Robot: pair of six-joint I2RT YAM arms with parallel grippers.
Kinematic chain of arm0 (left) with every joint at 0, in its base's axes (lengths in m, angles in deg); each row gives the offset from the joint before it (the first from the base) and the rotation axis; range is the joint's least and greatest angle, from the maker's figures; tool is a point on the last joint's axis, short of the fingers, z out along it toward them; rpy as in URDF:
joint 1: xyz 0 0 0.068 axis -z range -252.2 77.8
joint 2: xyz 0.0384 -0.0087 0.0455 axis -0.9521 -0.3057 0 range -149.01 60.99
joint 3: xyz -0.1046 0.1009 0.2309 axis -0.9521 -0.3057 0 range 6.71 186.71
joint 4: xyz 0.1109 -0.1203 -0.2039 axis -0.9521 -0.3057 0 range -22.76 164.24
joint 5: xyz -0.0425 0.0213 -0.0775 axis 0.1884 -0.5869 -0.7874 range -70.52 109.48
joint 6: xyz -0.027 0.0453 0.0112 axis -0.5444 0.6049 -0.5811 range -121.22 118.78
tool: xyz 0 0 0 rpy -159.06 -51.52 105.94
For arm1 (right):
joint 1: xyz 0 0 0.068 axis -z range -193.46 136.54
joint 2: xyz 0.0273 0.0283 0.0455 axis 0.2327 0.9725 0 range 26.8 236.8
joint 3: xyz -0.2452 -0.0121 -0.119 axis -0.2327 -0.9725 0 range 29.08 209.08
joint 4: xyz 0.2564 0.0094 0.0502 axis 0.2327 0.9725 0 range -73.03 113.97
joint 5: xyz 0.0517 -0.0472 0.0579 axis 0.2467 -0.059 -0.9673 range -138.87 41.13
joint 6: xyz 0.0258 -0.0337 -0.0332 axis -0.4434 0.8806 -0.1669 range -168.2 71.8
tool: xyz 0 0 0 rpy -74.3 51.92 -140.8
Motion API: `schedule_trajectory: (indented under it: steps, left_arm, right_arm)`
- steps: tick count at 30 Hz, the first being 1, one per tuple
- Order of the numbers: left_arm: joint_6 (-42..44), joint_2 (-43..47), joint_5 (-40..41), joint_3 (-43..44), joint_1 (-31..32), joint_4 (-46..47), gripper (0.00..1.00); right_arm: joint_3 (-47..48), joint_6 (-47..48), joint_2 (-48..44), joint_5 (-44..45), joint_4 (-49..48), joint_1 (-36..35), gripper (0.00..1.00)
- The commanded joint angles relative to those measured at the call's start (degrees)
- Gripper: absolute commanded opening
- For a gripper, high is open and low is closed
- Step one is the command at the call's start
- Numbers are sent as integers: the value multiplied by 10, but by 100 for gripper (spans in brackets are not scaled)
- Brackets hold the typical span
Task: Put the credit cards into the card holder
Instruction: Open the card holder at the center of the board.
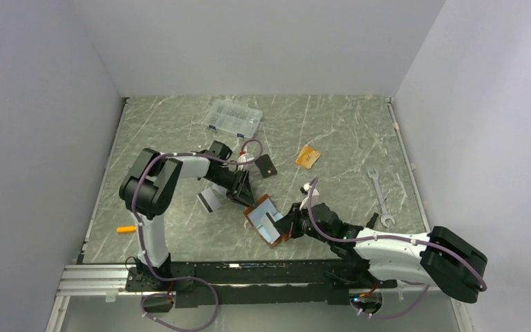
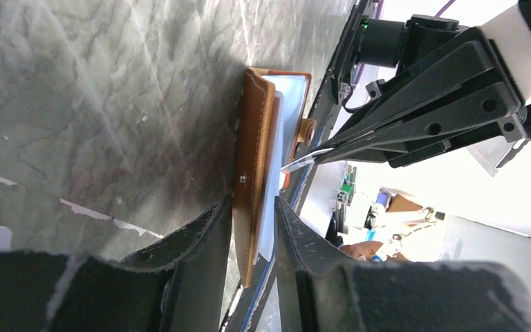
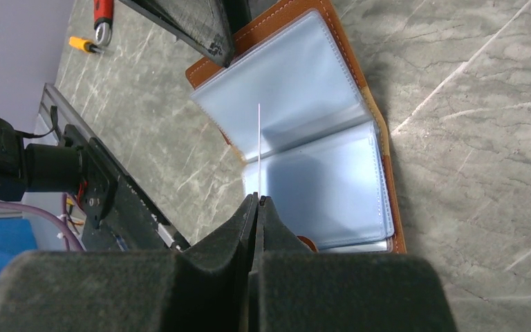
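The card holder point(image 3: 304, 90) lay open on the table point(image 1: 346, 131) between the two arms, clear sleeves facing up. The left gripper point(image 2: 254, 207) was part open around its brown cover edge, not yet pinning it. The right gripper point(image 3: 258, 200) was pinched fully closed on a thin pale card point(image 3: 258, 138) held upright over the sleeves. Its striped face showed from above, so it was clearly a credit card. Two silver-grey cards point(image 1: 211, 200) and an orange card point(image 1: 308, 157) lay apart on the table. Recommendation: clamp the cover, tilt the card flatter, square its leading edge to a sleeve mouth, then slide it in gently.
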Motion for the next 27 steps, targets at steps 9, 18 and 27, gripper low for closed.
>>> schedule_trajectory:
  steps: [9,18,27]
  left_arm:
    - [7,-4,-56,48,3,-4,35]
    - [51,-41,-3,76,36,-45,35]
    - [77,-60,25,121,44,-83,28]
  right_arm:
    - [2,7,-18,-6,-24,2,0]
    - [-13,2,-44,1,-12,1,0]
    - [-17,4,-47,-3,-7,2,0]
